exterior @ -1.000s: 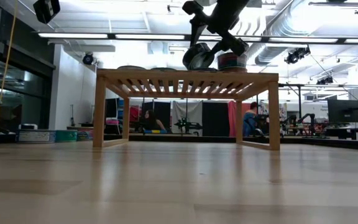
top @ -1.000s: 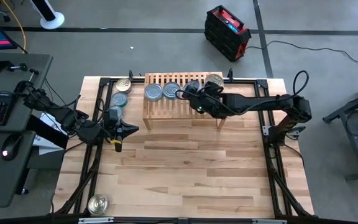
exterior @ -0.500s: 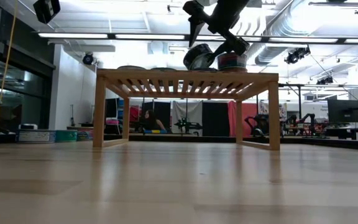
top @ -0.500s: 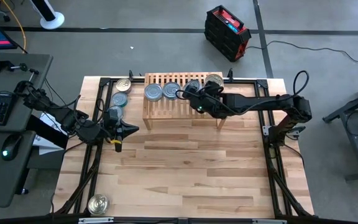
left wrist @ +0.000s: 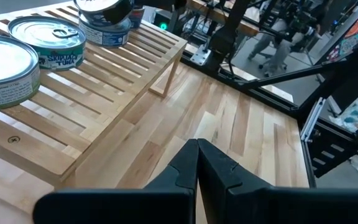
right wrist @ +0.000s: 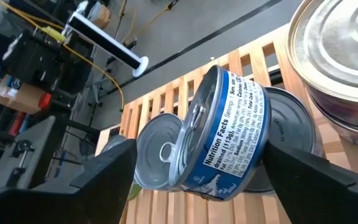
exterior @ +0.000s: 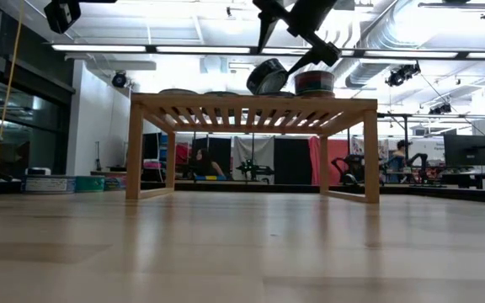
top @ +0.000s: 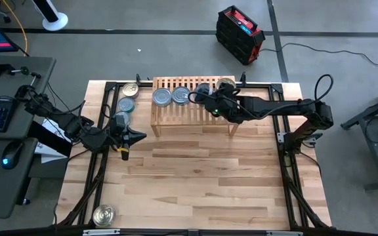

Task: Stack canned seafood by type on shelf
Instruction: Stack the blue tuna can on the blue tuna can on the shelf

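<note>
Near the top middle of the high view, the right claw [top: 202, 96] hangs over the shelf [top: 176, 113] with its fingers wide apart, letting go of a blue tin [right wrist: 229, 140] that leans crooked on another tin. Next it likely needs setting flat. The right wrist view and the low view show that tilt; the left claw [top: 135, 136], pinched together, waits at the tabletop's [top: 195, 177] left.

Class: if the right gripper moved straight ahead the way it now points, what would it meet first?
Most likely the tilted blue-labelled round metal tin between the open jaws of the right gripper, leaning on another tin on the light-wood slatted shelf.
</note>
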You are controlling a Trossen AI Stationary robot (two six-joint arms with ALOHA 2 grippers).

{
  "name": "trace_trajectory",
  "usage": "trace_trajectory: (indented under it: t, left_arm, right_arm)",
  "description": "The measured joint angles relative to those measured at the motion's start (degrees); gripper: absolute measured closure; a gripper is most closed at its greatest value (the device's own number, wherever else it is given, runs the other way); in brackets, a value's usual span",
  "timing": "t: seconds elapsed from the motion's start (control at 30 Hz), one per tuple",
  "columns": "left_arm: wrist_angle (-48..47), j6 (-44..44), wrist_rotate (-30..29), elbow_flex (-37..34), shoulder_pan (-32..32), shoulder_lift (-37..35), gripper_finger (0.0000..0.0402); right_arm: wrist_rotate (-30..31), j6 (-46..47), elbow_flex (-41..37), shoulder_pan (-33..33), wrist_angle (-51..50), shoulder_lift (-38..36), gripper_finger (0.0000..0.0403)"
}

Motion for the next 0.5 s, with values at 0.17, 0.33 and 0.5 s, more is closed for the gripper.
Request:
trace_trajectory:
  t: [0.17, 0.33, 0.5]
  left_arm:
    - [0.0, 0.0, -0.01, 0.0, 0.0, -0.01, 0.0401]
    - [0.0, 0.0, 0.0, 0.0, 0.0, 0.0, 0.0401]
    - [-0.02, 0.02, 0.0, 0.0, 0.0, 0.0, 0.0401]
  right_arm:
    - [-0.57, -2.81, 0.0, 0.0, -0.11, 0.0, 0.0069]
    - [-0.54, -4.35, 0.0, -0.02, -1.41, -0.34, 0.0069]
    - [-1.02, -4.37, 0.02, -0.02, -3.05, -1.0, 0.0069]
